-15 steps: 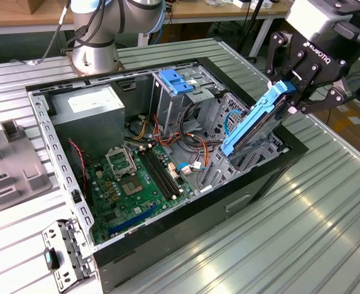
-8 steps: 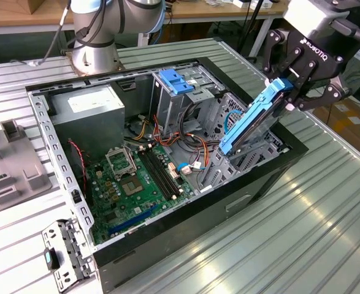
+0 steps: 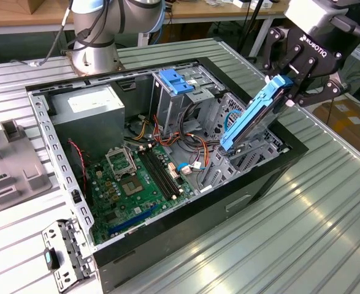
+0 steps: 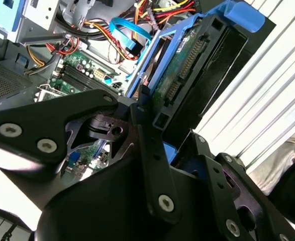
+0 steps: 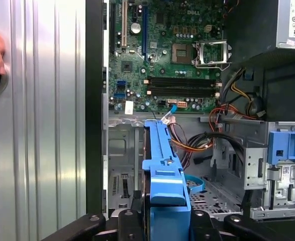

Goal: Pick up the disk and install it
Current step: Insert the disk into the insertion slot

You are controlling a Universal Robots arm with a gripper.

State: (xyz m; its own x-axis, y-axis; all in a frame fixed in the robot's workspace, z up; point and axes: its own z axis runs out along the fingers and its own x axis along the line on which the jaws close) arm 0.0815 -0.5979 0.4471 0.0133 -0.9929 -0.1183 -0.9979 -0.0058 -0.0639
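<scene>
— State of the claw?
— The gripper is clamped on the upper end of the disk, closed tight against its blue edges, as both wrist views confirm.
— And the disk's position?
— Tilted: lower end dipped inside the case at the end on the exterior view's right, above the bay; upper end above the case rim. Cables lie just beside it inside the case.
— Recommendation for seating it?
— In my judgement: square the disk to the bay walls, grip firm, travel slow, well off the cables.
</scene>
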